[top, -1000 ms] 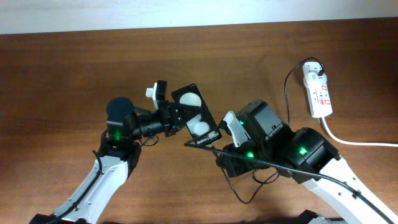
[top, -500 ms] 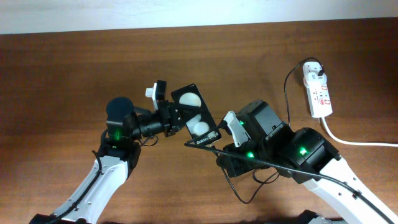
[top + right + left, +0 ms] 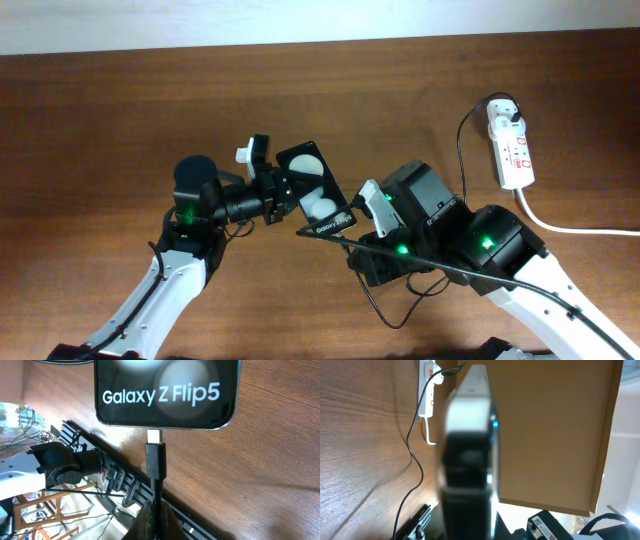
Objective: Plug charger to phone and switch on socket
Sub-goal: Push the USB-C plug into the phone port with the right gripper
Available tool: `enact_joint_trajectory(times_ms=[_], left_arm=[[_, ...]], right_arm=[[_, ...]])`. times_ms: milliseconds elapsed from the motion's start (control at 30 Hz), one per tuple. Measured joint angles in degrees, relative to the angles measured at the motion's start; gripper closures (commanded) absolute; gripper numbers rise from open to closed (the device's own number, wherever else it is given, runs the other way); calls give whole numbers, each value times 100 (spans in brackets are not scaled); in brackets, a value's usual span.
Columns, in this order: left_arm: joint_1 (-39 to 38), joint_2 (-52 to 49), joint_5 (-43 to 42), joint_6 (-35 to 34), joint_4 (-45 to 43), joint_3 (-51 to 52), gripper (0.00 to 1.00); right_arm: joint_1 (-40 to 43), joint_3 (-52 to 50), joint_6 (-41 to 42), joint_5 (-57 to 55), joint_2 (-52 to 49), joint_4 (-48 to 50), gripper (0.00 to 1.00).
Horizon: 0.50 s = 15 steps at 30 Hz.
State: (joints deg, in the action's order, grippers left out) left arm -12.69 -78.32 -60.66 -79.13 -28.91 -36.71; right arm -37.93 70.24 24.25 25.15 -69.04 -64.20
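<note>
Two robot arms meet over a brown wooden table (image 3: 100, 120). On the left, the left gripper (image 3: 272, 190) is closed on the middle of the phone (image 3: 315, 190). It holds the phone lifted and tilted, so the phone juts out from its fingers toward the other arm.

The phone's free bottom edge faces the right gripper (image 3: 153, 521). Directly ahead of that gripper is the charger (image 3: 155, 460), its black connector pointing at the edge. The silver tip meets the middle of the edge, at or just inside the port, with bare metal showing. The right gripper's fingers are pinched closed on the cable just behind the connector.

Well off to the right gripper's right, farther out on the table, lies the socket (image 3: 513, 150), a white power strip with red marks. The charger's white plug head (image 3: 503, 122) sits in its far end, and the thin black cable runs from there back toward the right arm.

Judging progress, the socket end appears plugged in. The phone end looks lined up and perhaps partly entered, not fully seated. Pushing it home and pressing the socket's switch are left. Whether the switch is on cannot be told.

White letters across the phone's screen read "Galaxy Z Flip5". Labels on the arms are too small to read.
</note>
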Motion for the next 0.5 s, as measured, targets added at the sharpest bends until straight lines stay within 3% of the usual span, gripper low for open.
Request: enact_joint_trajectory(times_ms=[500], left_arm=[[22, 0, 17, -195, -2, 0, 100]], right_arm=[[0, 0, -2, 42, 0, 107, 96]])
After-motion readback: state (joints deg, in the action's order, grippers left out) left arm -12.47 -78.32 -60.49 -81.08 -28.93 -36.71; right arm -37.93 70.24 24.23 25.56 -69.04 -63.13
